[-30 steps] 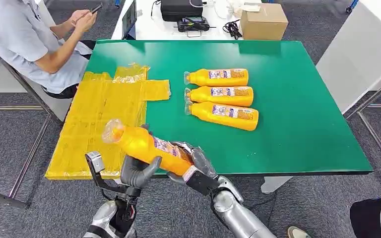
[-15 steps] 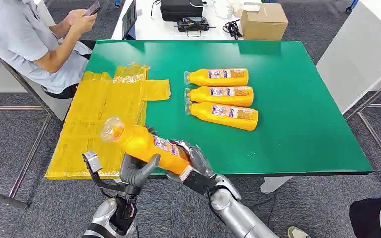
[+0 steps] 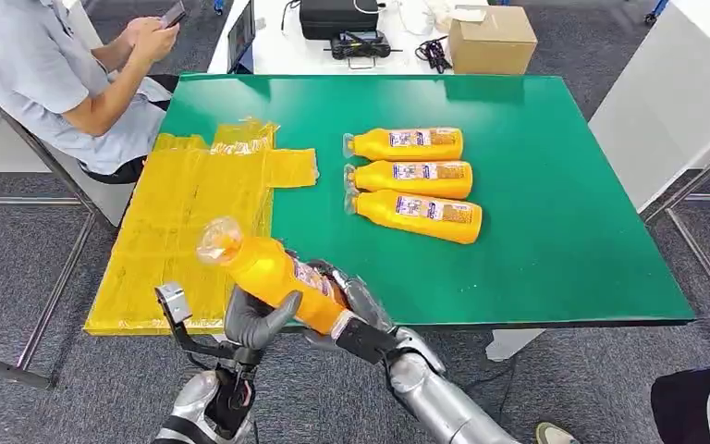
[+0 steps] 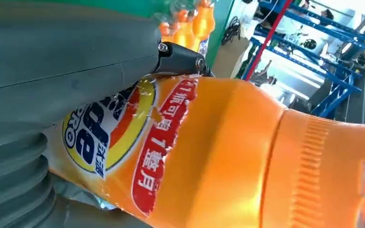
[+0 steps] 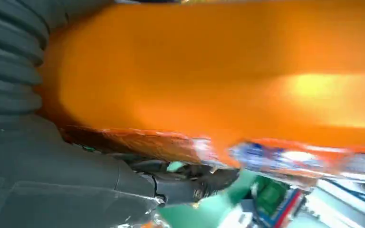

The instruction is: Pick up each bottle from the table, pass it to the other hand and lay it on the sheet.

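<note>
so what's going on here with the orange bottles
The robot is mid hand-over. Both its right hand and left hand grip one orange bottle, held tilted above the near table edge beside the yellow sheet. Three more bottles lie side by side on the green table; none lies on the sheet yet. A seated person at the far left looks at a phone.
</note>
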